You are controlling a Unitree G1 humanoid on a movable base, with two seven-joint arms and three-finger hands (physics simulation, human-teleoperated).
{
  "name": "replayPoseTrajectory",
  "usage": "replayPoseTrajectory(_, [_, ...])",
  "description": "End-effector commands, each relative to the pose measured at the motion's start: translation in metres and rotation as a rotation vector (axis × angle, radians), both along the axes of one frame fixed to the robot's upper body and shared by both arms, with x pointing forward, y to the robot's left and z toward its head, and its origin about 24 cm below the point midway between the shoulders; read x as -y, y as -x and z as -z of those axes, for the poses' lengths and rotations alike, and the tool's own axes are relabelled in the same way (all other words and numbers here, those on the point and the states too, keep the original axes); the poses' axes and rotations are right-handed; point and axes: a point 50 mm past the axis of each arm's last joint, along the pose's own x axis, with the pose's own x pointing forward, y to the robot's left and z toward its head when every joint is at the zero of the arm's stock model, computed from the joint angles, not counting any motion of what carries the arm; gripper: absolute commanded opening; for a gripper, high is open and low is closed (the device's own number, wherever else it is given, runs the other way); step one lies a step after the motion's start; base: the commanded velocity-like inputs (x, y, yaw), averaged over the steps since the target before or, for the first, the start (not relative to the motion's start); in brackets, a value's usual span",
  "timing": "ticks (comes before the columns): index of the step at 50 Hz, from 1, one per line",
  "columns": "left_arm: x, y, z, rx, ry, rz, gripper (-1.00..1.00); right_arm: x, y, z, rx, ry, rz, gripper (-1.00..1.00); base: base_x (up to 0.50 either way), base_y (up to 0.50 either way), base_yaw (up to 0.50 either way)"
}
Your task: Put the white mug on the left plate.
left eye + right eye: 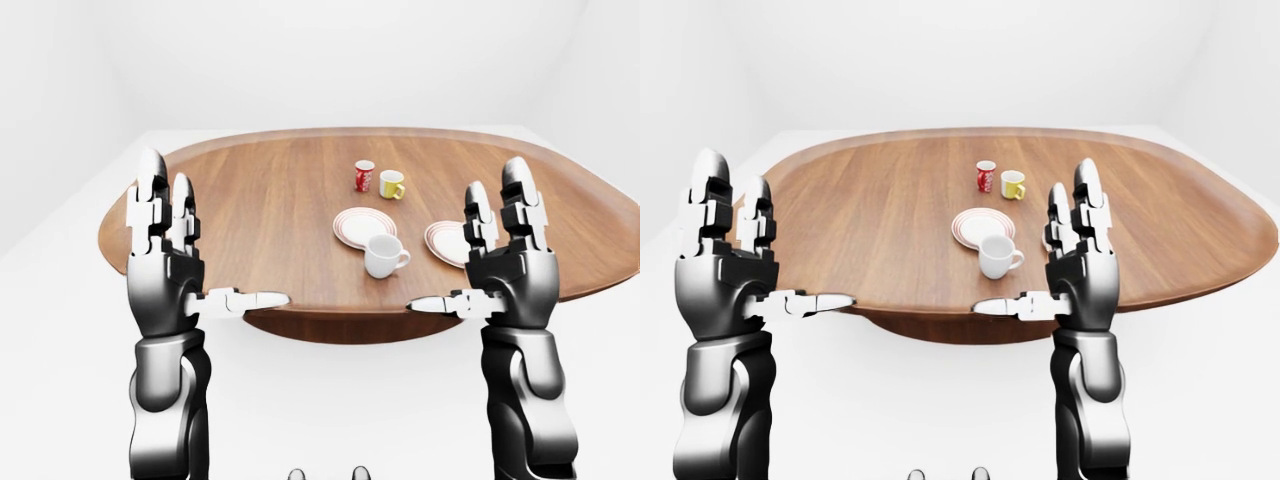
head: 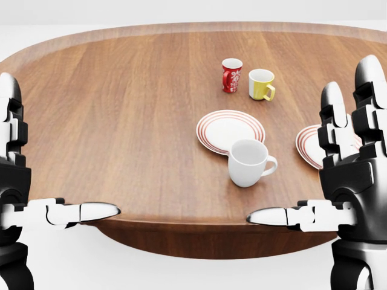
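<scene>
Evidently, your right hand (image 2: 344,175) and left hand (image 1: 165,260) stood spread and empty while the glossy white ceramic mug (image 2: 248,162) sat just in front of the red-ringed left plate (image 2: 230,130); you needed a steady rim-side approach.

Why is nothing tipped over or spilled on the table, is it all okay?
Nothing stands out. The white mug, red mug and yellow mug stand upright, both plates lie flat, and both hands hover open, apart from everything.
</scene>
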Motion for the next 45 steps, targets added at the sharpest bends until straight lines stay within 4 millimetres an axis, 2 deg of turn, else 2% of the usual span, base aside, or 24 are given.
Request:
replayPoseTrajectory(1, [0.0006,0.0007,-0.0028,0.014,0.0,0.004,1.0,0.0008,0.0024,-0.0039,0.022,-0.022,-0.02,1.0,0.5,0.0,0.0])
replayPoseTrajectory(45, [-0.0002,0.0014,-0.0038,0.019,0.0,0.007,1.0,0.0007,0.0024,-0.0031,0.019,-0.023,-0.028,1.0,0.5,0.0,0.0])
